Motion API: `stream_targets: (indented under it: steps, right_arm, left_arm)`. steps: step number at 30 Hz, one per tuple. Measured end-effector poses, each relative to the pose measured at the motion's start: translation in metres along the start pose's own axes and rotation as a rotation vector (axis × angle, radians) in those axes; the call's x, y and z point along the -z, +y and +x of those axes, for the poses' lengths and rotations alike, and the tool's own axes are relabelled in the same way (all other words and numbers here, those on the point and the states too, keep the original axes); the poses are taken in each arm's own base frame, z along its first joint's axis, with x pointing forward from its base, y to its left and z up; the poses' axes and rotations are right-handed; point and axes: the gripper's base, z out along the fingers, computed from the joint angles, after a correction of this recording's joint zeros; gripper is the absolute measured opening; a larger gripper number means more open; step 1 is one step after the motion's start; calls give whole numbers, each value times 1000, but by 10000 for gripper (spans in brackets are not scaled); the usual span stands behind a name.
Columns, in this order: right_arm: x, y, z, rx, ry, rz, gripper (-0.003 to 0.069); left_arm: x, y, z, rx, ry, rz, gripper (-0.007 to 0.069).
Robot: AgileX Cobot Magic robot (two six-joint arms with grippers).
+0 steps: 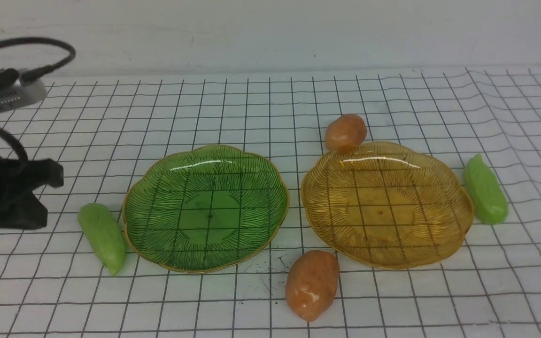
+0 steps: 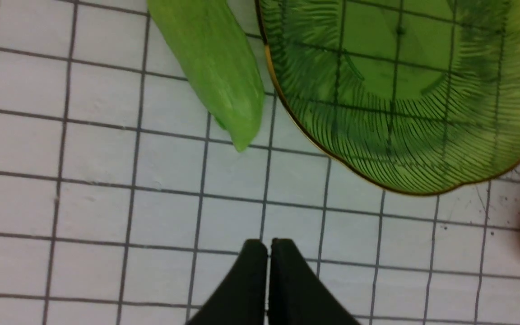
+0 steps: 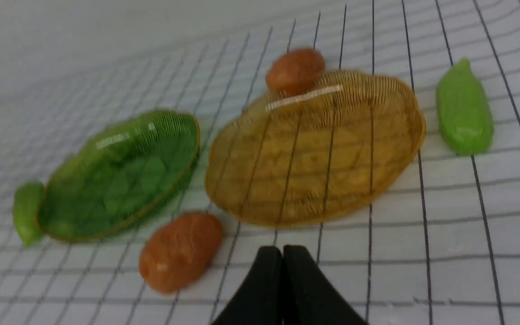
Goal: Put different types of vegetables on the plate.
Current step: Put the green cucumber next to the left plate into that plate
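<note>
A green plate point(image 1: 136, 206) and an amber plate point(image 1: 317, 206) stand side by side, both empty. One green cucumber-like piece point(image 1: 103, 236) lies left of the green plate, the other point(image 1: 484, 190) right of the amber plate. One orange potato-like piece point(image 1: 312, 284) lies in front between the plates, the other point(image 1: 345, 131) behind the amber plate. My left gripper point(image 2: 268, 246) is shut and empty above the cloth, short of the left cucumber piece point(image 2: 215, 67). My right gripper point(image 3: 282, 250) is shut and empty, in front of the amber plate point(image 3: 404, 117). In the front view only part of the left arm point(image 1: 3, 192) shows.
A white gridded cloth point(image 1: 270, 98) covers the table. A black cable and a grey device point(image 1: 3, 94) sit at the far left. A white wall runs behind the cloth.
</note>
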Motion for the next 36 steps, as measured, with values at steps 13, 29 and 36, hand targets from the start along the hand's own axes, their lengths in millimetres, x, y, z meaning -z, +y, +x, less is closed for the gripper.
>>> stream_targets:
  steps: [13, 29, 36]
  right_arm:
    - [-8, 6, -2, 77, 176, -56, -14]
    - [-7, 6, -2, 81, 175, -56, -14]
    - [-7, 6, -2, 81, 175, -56, -14]
  left_arm:
    - [-83, 18, -53, 64, 18, -44, 179]
    - [-171, 32, -65, 185, 32, -33, 610]
    - [-194, 37, -63, 213, 51, -48, 509]
